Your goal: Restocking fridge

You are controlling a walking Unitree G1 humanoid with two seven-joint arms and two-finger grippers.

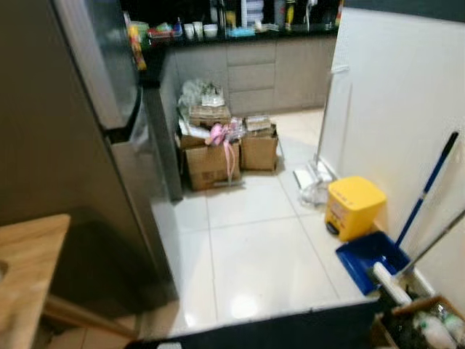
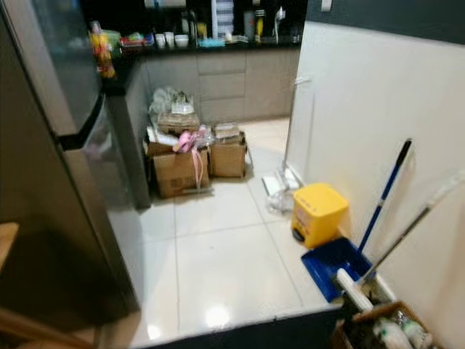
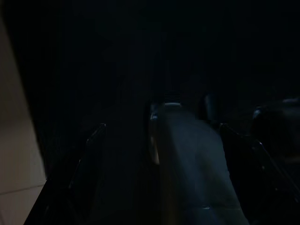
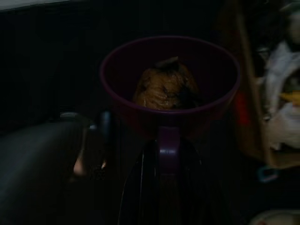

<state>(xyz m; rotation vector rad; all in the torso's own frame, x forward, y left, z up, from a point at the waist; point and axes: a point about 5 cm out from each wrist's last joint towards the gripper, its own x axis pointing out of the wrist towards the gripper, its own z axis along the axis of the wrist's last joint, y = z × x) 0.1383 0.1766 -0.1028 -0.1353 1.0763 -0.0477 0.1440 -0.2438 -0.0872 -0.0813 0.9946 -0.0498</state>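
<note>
White tiled floor (image 1: 247, 254). Cardboard boxes (image 1: 229, 154) sit by the counter. A yellow bin (image 1: 354, 206) and blue dustpan (image 1: 372, 256) stand near the wall.

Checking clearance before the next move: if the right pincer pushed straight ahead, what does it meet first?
Hard to say. The right pincer already grips a purple bowl holding brownish food, which blocks the line. Beyond it the view is dark; depth unclear.

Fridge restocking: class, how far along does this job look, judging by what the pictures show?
Early. Done: nothing visibly stocked. In hand: the right gripper holds a purple bowl of brownish food. Left: the grey fridge beside the robot looks closed, so opening it and placing the bowl inside remain.
</note>
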